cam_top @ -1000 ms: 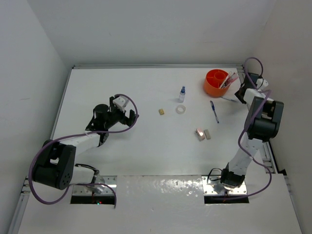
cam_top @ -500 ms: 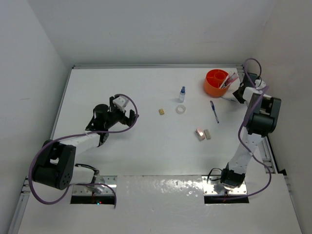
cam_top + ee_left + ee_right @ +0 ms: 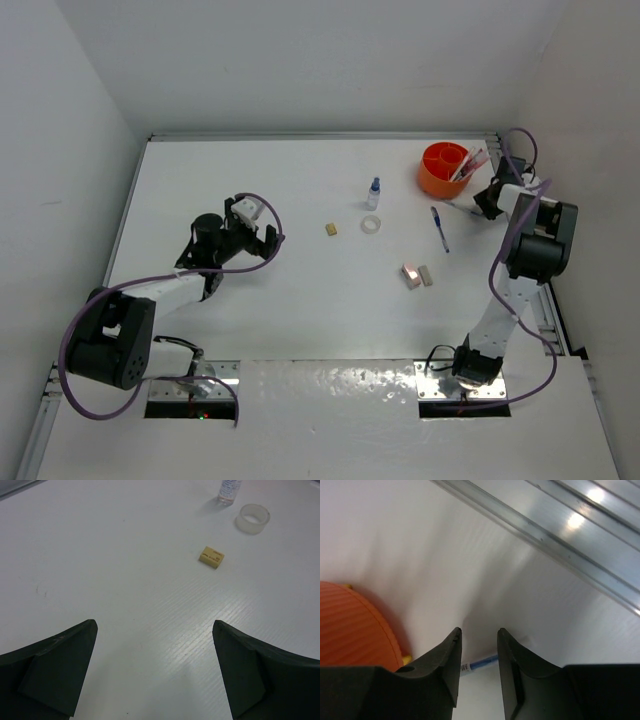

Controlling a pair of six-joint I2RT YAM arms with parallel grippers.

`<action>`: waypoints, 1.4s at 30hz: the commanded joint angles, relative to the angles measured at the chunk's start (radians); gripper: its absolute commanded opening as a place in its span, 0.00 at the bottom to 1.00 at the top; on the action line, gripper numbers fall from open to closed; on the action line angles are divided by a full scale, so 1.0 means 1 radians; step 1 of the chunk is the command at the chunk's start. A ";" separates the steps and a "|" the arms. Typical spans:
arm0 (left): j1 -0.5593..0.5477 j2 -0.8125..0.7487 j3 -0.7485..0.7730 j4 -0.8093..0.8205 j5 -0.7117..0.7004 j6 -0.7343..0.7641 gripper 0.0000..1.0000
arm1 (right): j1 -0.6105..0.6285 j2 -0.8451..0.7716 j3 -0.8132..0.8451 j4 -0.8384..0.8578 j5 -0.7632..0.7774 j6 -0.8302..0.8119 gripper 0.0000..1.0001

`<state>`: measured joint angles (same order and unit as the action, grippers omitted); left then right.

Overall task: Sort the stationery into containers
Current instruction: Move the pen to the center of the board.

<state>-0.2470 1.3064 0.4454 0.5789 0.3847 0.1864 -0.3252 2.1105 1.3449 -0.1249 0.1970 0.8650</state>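
right end effector [image 3: 479, 632] over blue pen [image 3: 482, 662]

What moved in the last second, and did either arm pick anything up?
The right gripper slid a little left, toward the pen lying beside the orange tub. Its open fingers now frame the pen's end, and nothing was grasped or released. The left gripper, open, the tape ring and the tan eraser stayed put.

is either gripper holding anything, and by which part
Nothing is held. The left gripper is open over the table; the right gripper is slightly open, a blue pen lying ungripped on the table beneath it.
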 commanded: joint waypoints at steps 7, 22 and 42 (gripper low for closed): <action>0.012 -0.035 0.006 0.022 0.008 0.008 0.98 | 0.002 -0.187 -0.222 0.040 -0.025 0.049 0.33; 0.011 -0.035 0.001 0.032 0.025 0.005 0.98 | 0.107 -0.218 -0.089 -0.327 -0.126 -0.645 0.40; 0.012 -0.053 0.001 0.015 0.013 0.010 0.98 | 0.172 0.075 0.263 -0.505 -0.036 -1.176 0.55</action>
<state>-0.2470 1.2839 0.4450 0.5785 0.3920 0.1864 -0.1444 2.1605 1.5505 -0.5968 0.1707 -0.2623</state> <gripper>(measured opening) 0.978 0.567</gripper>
